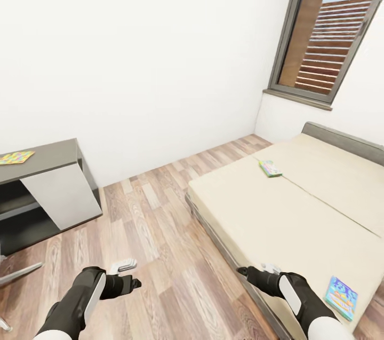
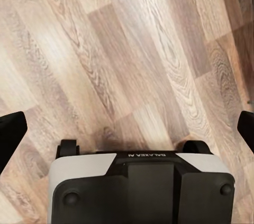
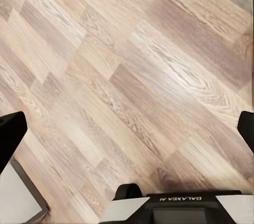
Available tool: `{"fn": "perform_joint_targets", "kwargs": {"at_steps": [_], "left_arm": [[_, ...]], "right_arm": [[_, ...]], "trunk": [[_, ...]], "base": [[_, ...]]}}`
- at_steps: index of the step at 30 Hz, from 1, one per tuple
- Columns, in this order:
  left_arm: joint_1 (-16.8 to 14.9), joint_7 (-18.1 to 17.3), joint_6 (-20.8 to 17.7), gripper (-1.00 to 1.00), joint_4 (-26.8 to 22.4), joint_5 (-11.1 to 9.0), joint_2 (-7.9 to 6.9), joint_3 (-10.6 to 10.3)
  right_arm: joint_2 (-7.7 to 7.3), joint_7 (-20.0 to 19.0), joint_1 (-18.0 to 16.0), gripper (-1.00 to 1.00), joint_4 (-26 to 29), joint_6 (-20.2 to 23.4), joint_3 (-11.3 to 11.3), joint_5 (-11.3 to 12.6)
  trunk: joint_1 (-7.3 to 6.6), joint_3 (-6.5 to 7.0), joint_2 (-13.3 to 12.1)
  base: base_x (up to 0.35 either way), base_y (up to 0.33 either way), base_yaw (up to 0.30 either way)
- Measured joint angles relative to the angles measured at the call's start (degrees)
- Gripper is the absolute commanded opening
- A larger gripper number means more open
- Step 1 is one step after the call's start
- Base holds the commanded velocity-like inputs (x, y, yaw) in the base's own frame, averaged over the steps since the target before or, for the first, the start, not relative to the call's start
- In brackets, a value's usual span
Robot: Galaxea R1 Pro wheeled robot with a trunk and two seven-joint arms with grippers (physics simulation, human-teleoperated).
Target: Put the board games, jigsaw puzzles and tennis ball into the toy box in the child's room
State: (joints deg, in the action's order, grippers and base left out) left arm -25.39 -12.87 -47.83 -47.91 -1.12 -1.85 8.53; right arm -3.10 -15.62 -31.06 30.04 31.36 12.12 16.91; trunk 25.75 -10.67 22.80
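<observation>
Beige bed (image 1: 298,206), pastel board games (image 1: 341,297), wood-plank floor (image 1: 154,233).

The beige bed (image 1: 298,206) carries two board games: one (image 1: 270,168) mid-mattress, one (image 1: 341,297) nearer (by its edge).

On the beige bed (image 1: 298,206) before me two flat pastel board games lie face up, one (image 1: 270,168) toward its grey headboard end, the other (image 1: 341,297) near its foot edge, while a bright jigsaw puzzle (image 1: 16,157) lies flat on the table (image 1: 50,156) across the room.
</observation>
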Motion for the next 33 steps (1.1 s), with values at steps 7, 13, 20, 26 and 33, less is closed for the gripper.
{"fn": "perform_joint_targets", "kwargs": {"at_steps": [7,13,20,26,33], "left_arm": [[-0.01,0.0,0.0,1.0,-0.03,-0.03,-0.06,0.04],[0.01,-0.07,-0.02,1.0,-0.11,-0.06,-0.08,0.08],[0.01,-0.09,-0.08,1.0,-0.18,-0.08,-0.16,0.2],[0.12,-0.97,-0.89,1.0,-3.44,-0.19,-0.34,0.44],[0.78,-18.36,-6.42,1.0,-12.96,-0.26,-5.19,0.5]], "right_arm": [[-0.01,-0.18,0.0,1.0,0.06,0.12,0.0,0.0],[-0.01,-0.23,0.0,1.0,0.14,2.11,0.0,-0.06],[-0.01,-0.27,0.0,1.0,0.36,3.87,0.0,-0.08],[-0.23,-0.31,0.02,1.0,0.57,4.16,-0.07,-0.2],[-3.27,-5.5,-0.17,1.0,0.75,3.66,-0.07,-0.21]], "trunk": [[0.0,-0.44,0.0],[0.0,-0.83,0.0],[0.0,-1.31,0.0],[0.0,-1.68,0.01],[0.0,-1.76,0.01]], "base": [[0.0,0.0,-0.221],[0.0,0.0,-0.216],[0.0,0.0,-0.205],[0.0,0.0,-0.132],[0.0,0.0,-0.015]]}}
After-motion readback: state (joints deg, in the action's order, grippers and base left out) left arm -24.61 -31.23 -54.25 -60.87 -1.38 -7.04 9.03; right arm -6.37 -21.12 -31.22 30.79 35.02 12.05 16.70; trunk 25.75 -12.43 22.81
